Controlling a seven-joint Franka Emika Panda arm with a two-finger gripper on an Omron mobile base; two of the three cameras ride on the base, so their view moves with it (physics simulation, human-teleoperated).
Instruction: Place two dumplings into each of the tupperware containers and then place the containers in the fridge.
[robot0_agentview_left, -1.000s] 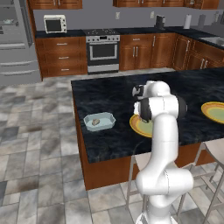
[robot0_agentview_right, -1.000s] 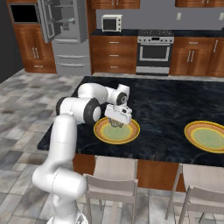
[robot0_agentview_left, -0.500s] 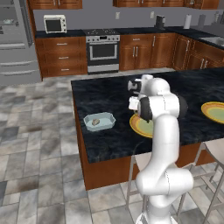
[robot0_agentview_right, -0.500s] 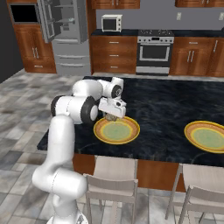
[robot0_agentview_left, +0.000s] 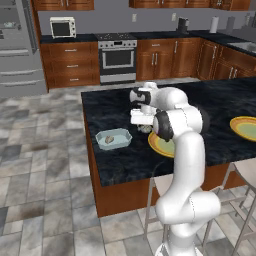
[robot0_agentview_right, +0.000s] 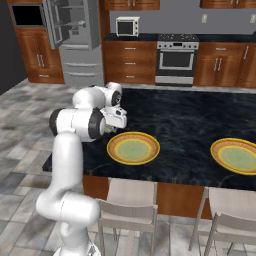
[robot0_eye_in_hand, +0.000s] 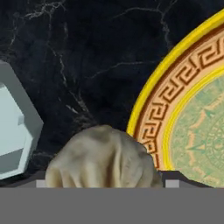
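The claw (robot0_eye_in_hand: 105, 183) holds a dumpling (robot0_eye_in_hand: 103, 159) between its fingers; in the hand view the two dark tips sit on either side of the lump at the bottom edge, closed in as far as the dumpling allows. The fingertips themselves are largely cut off by the frame, so the depth of contact cannot be confirmed. In the left base view the claw (robot0_agentview_left: 144, 127) hangs just above the black marble island counter (robot0_agentview_left: 210, 100).

Handling judgement: the dumpling looks light, soft and crinkled, likely to deform under pressure and to slip if squeezed unevenly. The best hold appears to be across its widest middle, with modest force.

To one side of the claw lies the round yellow plate (robot0_eye_in_hand: 192, 100) with its orange patterned rim, its edge just beside the held dumpling. To the other side sits a pale-blue tupperware container (robot0_eye_in_hand: 15, 127), only one cut corner showing in the hand view. From the left base view this container (robot0_agentview_left: 114, 139) stands near the claw on the counter and already holds one dumpling (robot0_agentview_left: 109, 139).

Further out, a second yellow plate (robot0_agentview_right: 235, 155) lies well apart along the counter. The fridge (robot0_agentview_right: 72, 40) stands far beyond the island with a door open.

Not made out: the second container and the remaining two dumplings. The robot's own arm leaves the claw visible in the right base view
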